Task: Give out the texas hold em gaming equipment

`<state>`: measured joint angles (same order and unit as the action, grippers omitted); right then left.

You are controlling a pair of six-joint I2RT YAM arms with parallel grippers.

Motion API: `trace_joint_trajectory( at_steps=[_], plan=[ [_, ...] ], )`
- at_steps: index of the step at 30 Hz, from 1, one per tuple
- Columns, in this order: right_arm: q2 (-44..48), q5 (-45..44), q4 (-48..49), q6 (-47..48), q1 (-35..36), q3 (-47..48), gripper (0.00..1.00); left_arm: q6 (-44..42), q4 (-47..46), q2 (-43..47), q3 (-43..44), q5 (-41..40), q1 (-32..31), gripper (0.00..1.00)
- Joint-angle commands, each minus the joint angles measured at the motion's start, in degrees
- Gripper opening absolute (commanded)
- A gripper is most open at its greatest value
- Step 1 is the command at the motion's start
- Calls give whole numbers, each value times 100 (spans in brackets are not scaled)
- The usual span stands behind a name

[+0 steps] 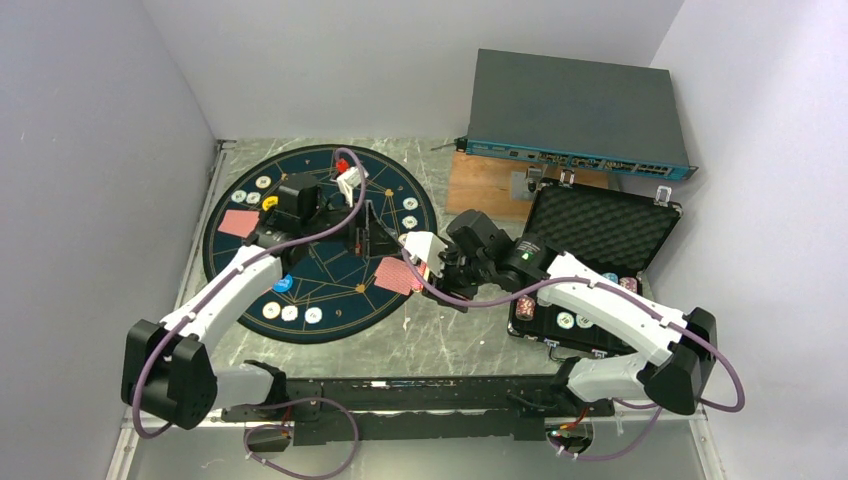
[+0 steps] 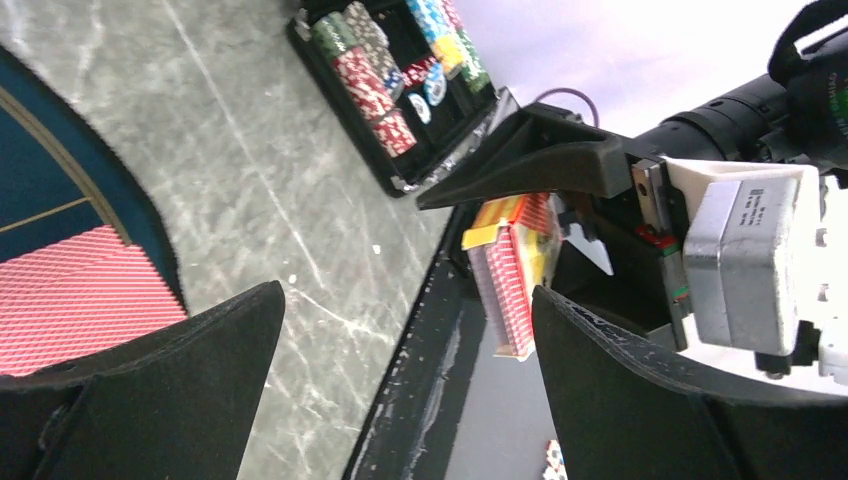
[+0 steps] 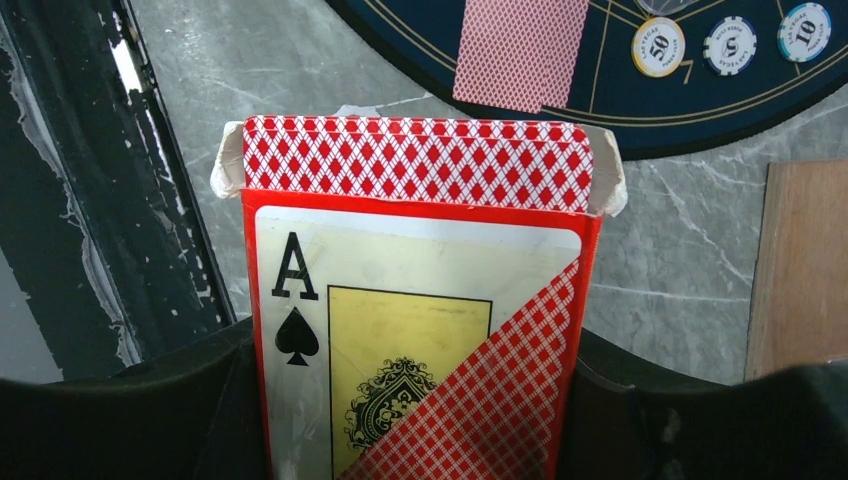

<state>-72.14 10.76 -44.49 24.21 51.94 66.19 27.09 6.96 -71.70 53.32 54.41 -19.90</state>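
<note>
Card box (image 3: 420, 330), with an ace of spades on its face, stands upright, clamped by its sides between the fingers of the right end effector (image 3: 415, 345). Its white side flaps are folded outward and a red diamond-patterned band shows at the open top. The left end effector (image 2: 405, 300) hangs with its fingers spread wide and nothing between them. In the top view it is over the 3 o'clock part of the round navy mat (image 1: 320, 270), pointing toward the box, which is near but not touching it at its 3 o'clock. Two overlapping red-backed cards lie flat on the mat's rim at 4 o'clock, just below the two end effectors, and another red-backed card (image 1: 238, 222) lies between 9 and 10 o'clock. The whitish poker chips (image 1: 290, 313) sit in groups near the rim: three in a row between 6 and 7 o'clock, three at 2 o'clock and three around 10 to 11 o'clock. A yellow disc (image 1: 270, 203) lies beside the 10 o'clock group and a blue disc (image 1: 283, 284) at about 8 o'clock. Off the mat, at 3 o'clock on the marbled worktop (image 1: 450, 340), the black foam-lined case (image 1: 600, 225) stands open under the right arm, with stacked chips (image 2: 375, 85) in rows inside.
</note>
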Motion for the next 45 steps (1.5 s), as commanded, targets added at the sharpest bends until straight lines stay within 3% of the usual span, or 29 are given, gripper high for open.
trace_joint_trajectory(
  at_steps=[1, 7, 10, 14, 18, 21, 23, 29, 35, 40, 45],
  plan=[
    [-17, 32, 295, -70, 18, 356, 0, 811, -823, -115, 29, 306, -411, 99],
    [-92, 15, 296, -55, 26, 462, 0, 496, -381, -333, 202, 306, -793, 94],
    [-66, 21, 268, -68, 29, 465, 0, 347, -112, -397, 205, 228, -874, 86],
    [5, 40, 232, -83, 26, 419, 0, 221, 172, -429, 171, 273, -737, 73],
    [59, 48, 243, -91, 26, 360, 0, 449, -112, -309, -38, 429, -486, 63],
    [36, 58, 223, -76, 26, 359, 0, 414, -171, -123, -111, 447, -374, 59],
    [40, 65, 218, -66, 26, 359, 0, 345, -185, 5, -107, 467, -332, 59],
    [12, 84, 255, -52, 29, 322, 0, 390, -882, 257, -110, 631, -480, 80],
    [-38, 101, 276, -78, 26, 425, 0, 379, -406, -412, 173, 451, -883, 77],
    [41, 60, 239, -83, 26, 420, 0, 222, -93, -478, 191, 450, -756, 58],
    [101, 79, 234, -117, 26, 359, 0, 817, -1158, -130, -387, 1007, -470, 32]
  ],
)
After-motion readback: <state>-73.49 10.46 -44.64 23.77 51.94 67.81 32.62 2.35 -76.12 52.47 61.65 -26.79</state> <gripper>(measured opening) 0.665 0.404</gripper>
